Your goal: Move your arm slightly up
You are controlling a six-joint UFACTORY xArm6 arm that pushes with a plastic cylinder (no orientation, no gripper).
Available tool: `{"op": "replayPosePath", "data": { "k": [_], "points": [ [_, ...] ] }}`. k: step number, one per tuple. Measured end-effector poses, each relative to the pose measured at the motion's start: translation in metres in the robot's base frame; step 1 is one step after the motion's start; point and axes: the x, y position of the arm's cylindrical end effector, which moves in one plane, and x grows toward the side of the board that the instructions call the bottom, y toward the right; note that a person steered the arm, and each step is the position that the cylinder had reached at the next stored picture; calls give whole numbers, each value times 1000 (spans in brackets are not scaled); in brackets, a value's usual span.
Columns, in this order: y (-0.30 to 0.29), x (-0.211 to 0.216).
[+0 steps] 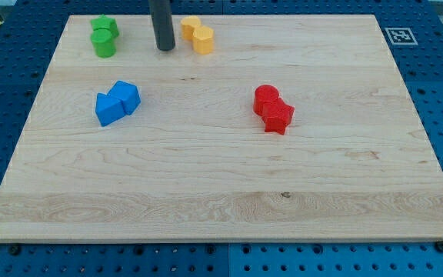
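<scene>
Little counter (221,208) remains above your tool, the bare rod tip (164,48), holding nothing, flanked near the top edge by green (104,36) and yellow blocks (197,35).

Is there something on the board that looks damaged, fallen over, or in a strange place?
Nothing stands out. The green blocks, yellow blocks, blue blocks and red blocks sit flat in four separate pairs on the wooden board. My tip rests between green and yellow, touching neither.

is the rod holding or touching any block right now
Nothing is held. My tip rests on the board between the green blocks and yellow blocks, touching neither.
</scene>
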Motion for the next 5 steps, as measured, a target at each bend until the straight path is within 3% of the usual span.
{"op": "replayPosePath", "data": {
  "k": [5],
  "points": [
    [0, -32]
  ]
}}
